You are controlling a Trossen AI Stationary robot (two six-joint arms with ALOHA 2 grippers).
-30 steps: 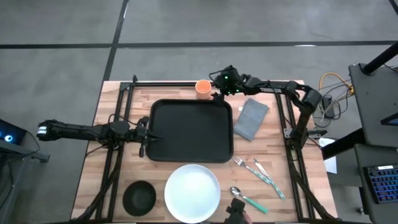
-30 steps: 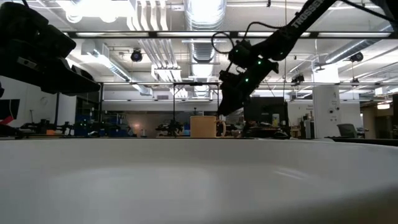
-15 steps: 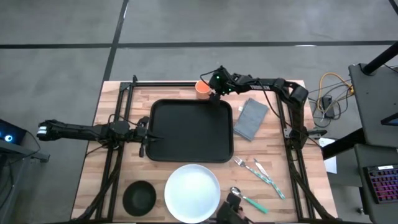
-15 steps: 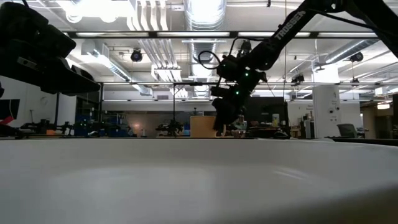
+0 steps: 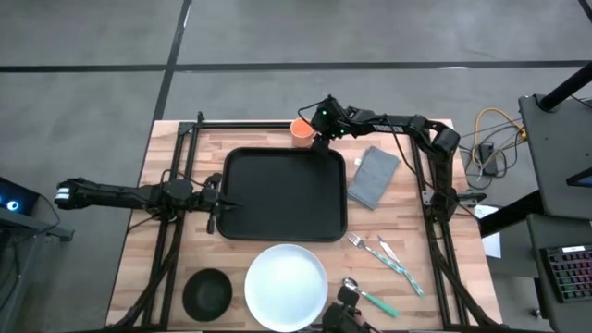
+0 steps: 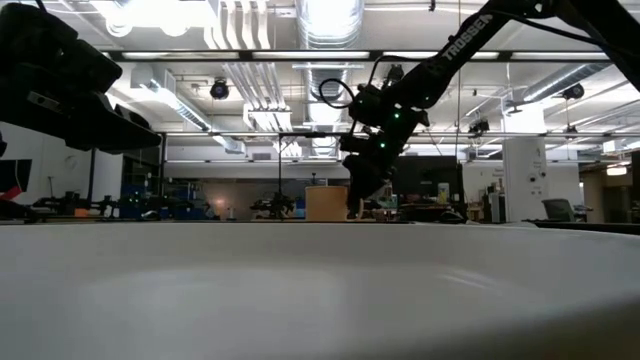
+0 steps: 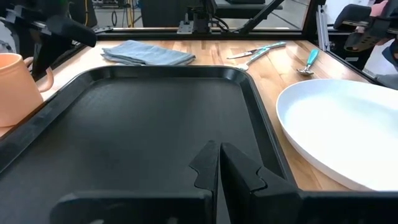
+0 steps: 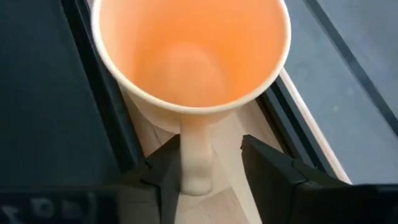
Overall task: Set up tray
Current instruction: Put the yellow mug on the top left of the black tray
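My right gripper hangs at the far edge of the wooden tabletop, right over the handle of the orange ceramic mug. In my right wrist view the jaws are closing, one dark finger on each side of the mug's handle, with a gap still showing between the handle and the finger on the other side. The mug stands upright just beyond the far rim of the large flat black rectangular tray, close to its far right corner.

The tray lies flat in the middle of the tabletop. My left gripper sits at the tray's left edge with its jaws clenched together, the tips meeting above the rim.

A folded grey-blue cloth lies just to the right of the tray. A round white plate rests near the front edge, just in front of the tray, with a small round black bowl to its left. To the plate's right lie a metal fork, a teal-handled knife and a teal-handled spoon.
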